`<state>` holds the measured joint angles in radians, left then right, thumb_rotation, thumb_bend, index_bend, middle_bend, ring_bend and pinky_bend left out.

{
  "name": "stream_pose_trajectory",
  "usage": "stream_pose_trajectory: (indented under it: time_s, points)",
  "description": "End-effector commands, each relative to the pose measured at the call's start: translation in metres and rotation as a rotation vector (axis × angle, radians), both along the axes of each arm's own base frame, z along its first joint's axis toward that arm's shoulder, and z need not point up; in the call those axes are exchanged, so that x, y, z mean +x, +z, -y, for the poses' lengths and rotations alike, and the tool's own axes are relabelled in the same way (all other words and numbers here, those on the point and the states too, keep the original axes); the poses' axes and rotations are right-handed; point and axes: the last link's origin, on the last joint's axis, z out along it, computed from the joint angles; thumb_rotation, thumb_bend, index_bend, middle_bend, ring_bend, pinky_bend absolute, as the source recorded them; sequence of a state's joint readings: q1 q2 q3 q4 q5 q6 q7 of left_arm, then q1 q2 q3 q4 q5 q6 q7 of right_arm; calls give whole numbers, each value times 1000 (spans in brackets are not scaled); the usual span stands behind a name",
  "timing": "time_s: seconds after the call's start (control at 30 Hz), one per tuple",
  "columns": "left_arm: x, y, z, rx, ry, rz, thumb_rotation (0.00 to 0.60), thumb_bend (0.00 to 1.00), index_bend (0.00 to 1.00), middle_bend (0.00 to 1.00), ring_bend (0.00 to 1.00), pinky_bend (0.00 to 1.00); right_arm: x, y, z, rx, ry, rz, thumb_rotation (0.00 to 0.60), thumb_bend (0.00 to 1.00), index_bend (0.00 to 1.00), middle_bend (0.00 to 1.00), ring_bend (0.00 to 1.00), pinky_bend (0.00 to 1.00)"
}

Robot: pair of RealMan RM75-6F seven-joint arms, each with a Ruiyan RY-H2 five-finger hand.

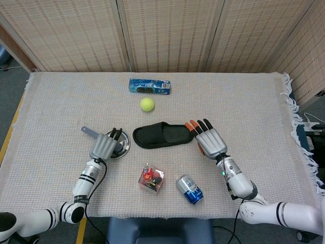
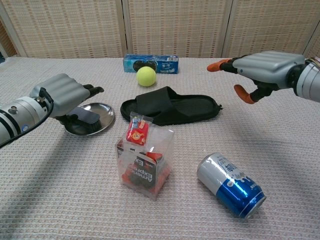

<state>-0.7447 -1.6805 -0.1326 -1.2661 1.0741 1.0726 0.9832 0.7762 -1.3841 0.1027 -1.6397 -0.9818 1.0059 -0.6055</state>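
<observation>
My left hand hovers over a round metal plate, fingers stretched out and apart. A dark blue brush lies in the plate under the palm, and its grey handle sticks out to the left. My right hand floats open above the cloth, holding nothing, just right of a black slipper. Its orange-tipped fingers point toward the slipper's end.
A clear box of snacks and a blue can on its side lie near the front edge. A tennis ball and a blue packet sit behind the slipper.
</observation>
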Motion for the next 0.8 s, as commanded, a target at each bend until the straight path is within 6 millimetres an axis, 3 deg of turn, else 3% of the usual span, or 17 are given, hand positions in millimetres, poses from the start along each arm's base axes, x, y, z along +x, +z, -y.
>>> stream_pose_trajectory:
  time_s: [0.03,0.1,0.17,0.23,0.3,0.43,0.57,0.8]
  points:
    - [14,33,15,-13,24,176,600,391,0,83,699,997,-15,23,-19,-35,-11,-2,600,387,0,0,0,0]
    - [15,55,29,-32,40,292,600,386,0,45,563,936,-27,39,-39,-57,-15,-6,600,294,0,0,0,0]
    - [7,83,51,-70,63,457,600,381,0,13,373,762,-43,60,-66,-91,-20,-10,600,254,0,0,0,0]
    - [-16,113,76,-78,92,593,600,380,0,0,157,495,-62,81,-94,-131,-32,-17,600,244,0,0,0,0]
    - [-47,137,99,-48,119,674,600,380,0,4,38,323,-79,99,-117,-177,-57,-16,600,244,0,0,0,0]
    - [-117,176,156,44,199,762,600,381,0,6,0,219,-118,124,-169,-278,-114,-14,600,240,0,0,0,0]
    - [-159,193,184,181,183,796,600,380,0,0,0,214,-153,128,-207,-330,-206,-6,600,237,0,0,0,0]
    - [-169,194,193,182,184,692,600,383,0,0,0,196,-158,123,-211,-311,-214,-11,600,236,0,0,0,0]
